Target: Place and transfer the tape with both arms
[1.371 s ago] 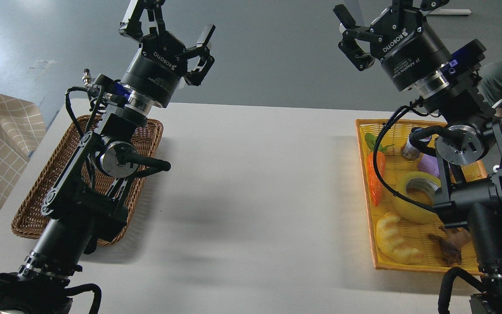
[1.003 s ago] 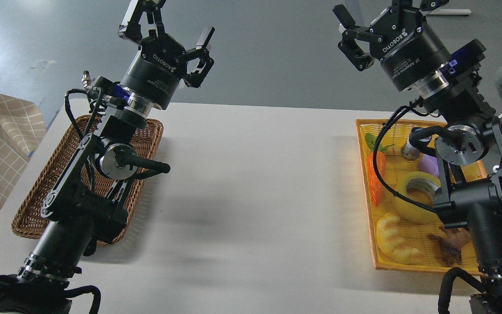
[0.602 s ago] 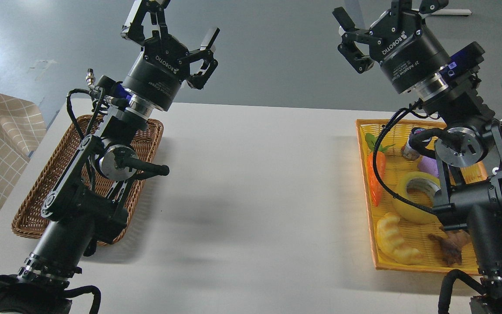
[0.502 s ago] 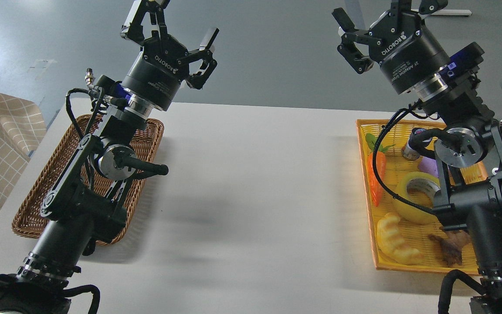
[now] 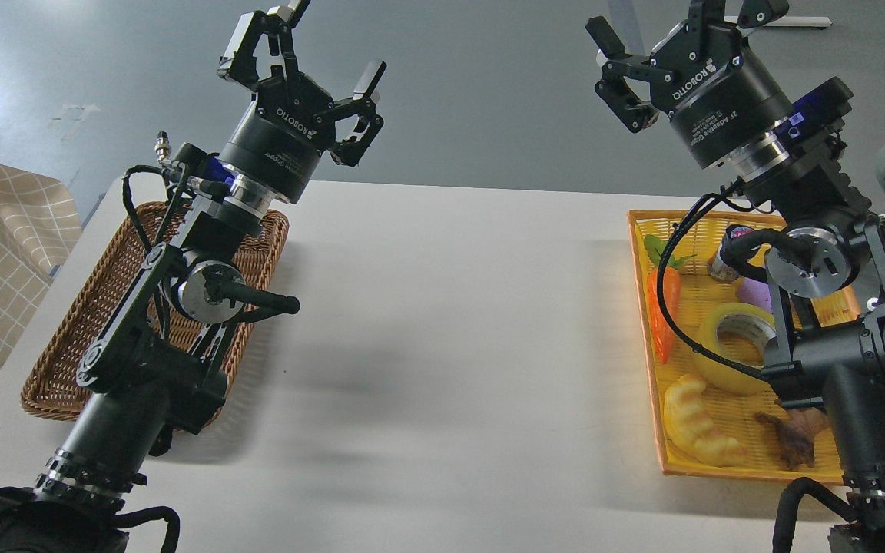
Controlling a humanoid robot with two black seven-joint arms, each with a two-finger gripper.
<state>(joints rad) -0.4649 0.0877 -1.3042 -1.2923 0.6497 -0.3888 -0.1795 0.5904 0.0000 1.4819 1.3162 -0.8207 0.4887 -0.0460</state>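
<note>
Head view: two black jointed arms with silver joint caps rise over one pale, matte worktop (image 5: 442,322). The left gripper (image 5: 300,46) has its fingers spread wide apart with nothing between them; the right gripper (image 5: 677,34) is likewise splayed and empty, one finger partly cut off by the top edge. Two baskets sit on the worktop: a brown woven wicker basket (image 5: 51,361) below the left fingers, and a yellow plastic mesh basket (image 5: 646,338) below the right fingers. In the yellow basket lies one tape (image 5: 727,349), a glossy translucent yellow ring with a grey-white core, well below the right fingers and partly hidden by the arm. Beside it are one orange carrot toy (image 5: 663,315), one ridged pale croissant toy (image 5: 692,422), one purple lump (image 5: 756,293) and one brown knobbly piece (image 5: 796,442).
</note>
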